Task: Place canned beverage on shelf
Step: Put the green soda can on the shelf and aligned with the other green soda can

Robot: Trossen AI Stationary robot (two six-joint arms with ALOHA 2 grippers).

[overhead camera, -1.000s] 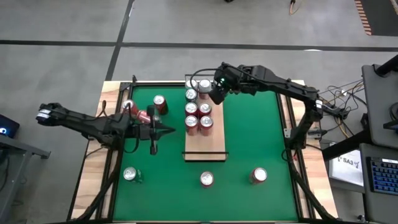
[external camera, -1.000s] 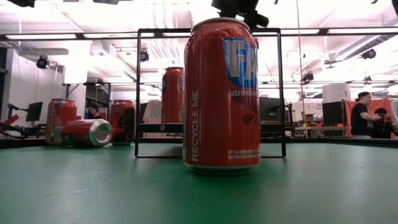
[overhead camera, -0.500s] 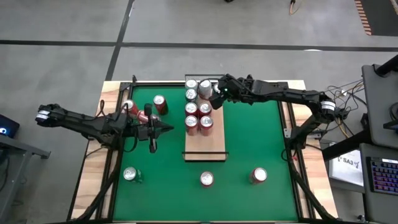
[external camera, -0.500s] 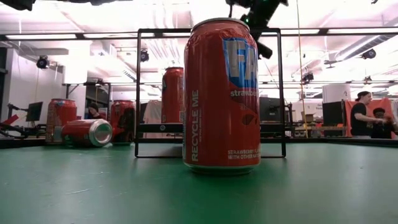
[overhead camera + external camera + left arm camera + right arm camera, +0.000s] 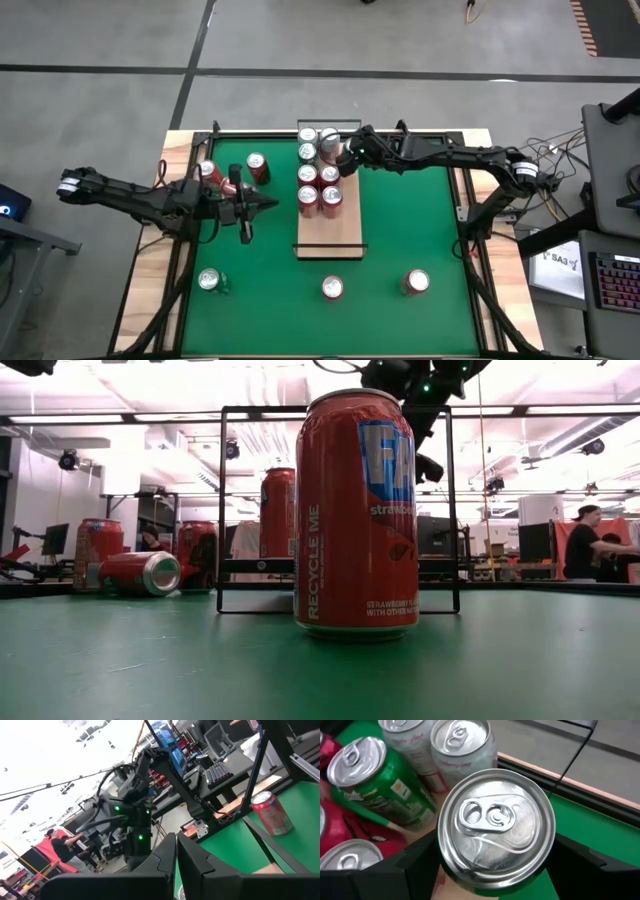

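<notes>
Right gripper [image 5: 495, 885] clamps silver-topped can [image 5: 496, 827] (green sides) over pale wood-grain shelf [image 5: 330, 235].

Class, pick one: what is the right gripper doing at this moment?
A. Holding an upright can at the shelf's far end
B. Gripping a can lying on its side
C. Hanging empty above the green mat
A: the right gripper clasps an upright can over the shelf.

From overhead we're looking straight down on the whole desk [image 5: 400, 250]. Down low we're level with the mat, a red can [image 5: 356, 510] filling the foreground. The right wrist sits tight above a can top [image 5: 496, 826]; both share the shelf [image 5: 330, 235].
</notes>
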